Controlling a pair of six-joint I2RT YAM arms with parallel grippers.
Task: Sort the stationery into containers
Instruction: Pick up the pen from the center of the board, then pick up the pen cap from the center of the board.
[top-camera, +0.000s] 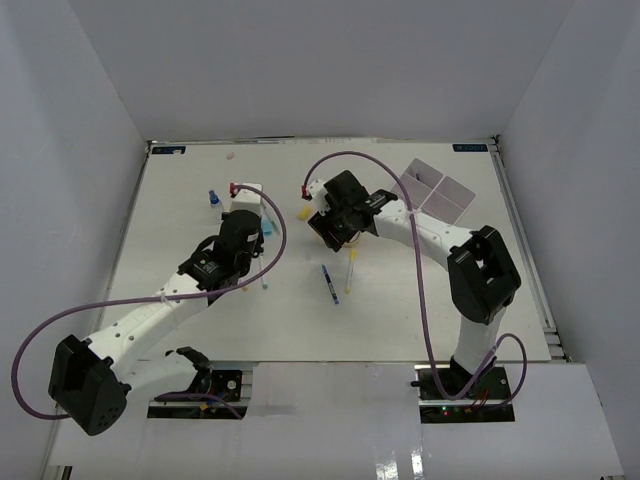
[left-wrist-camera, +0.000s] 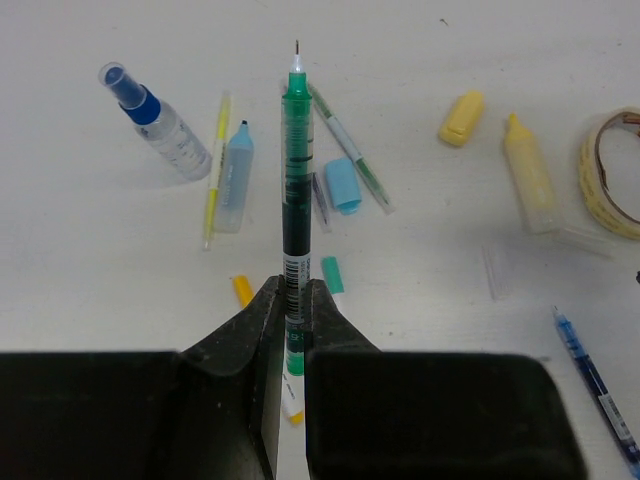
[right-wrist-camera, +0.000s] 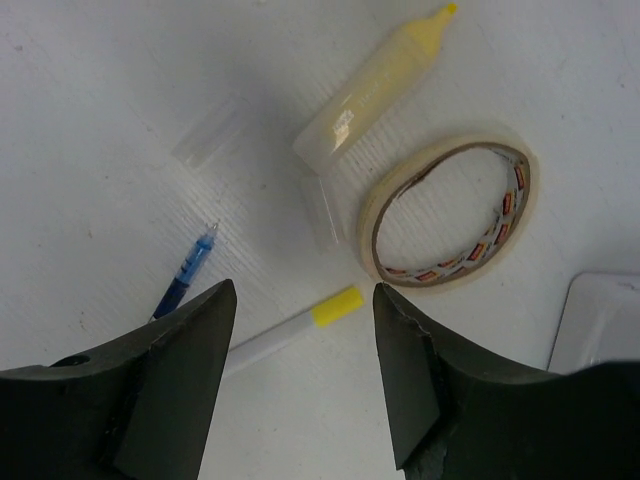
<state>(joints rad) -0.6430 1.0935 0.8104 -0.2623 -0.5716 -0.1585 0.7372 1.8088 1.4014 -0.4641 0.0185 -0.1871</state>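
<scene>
My left gripper (left-wrist-camera: 293, 290) is shut on an uncapped green pen (left-wrist-camera: 293, 190), which sticks out forward, tip away from me, above the table. My right gripper (right-wrist-camera: 304, 292) is open, its jaws standing either side of a white pen with a yellow cap (right-wrist-camera: 335, 306) lying on the table below. A tan tape ring (right-wrist-camera: 450, 215) and a yellow highlighter (right-wrist-camera: 375, 80) lie just beyond it. A blue pen (right-wrist-camera: 185, 275) lies to its left. The white divided tray (top-camera: 452, 192) stands at the back right; its corner (right-wrist-camera: 600, 310) shows beside the right finger.
Under the left gripper lie a blue-capped bottle (left-wrist-camera: 160, 120), a light blue highlighter (left-wrist-camera: 236, 175), a thin yellow pen (left-wrist-camera: 215, 170), a loose blue cap (left-wrist-camera: 342, 185), a thin green pen (left-wrist-camera: 350, 150) and a yellow cap (left-wrist-camera: 461, 118). Grey walls enclose the table.
</scene>
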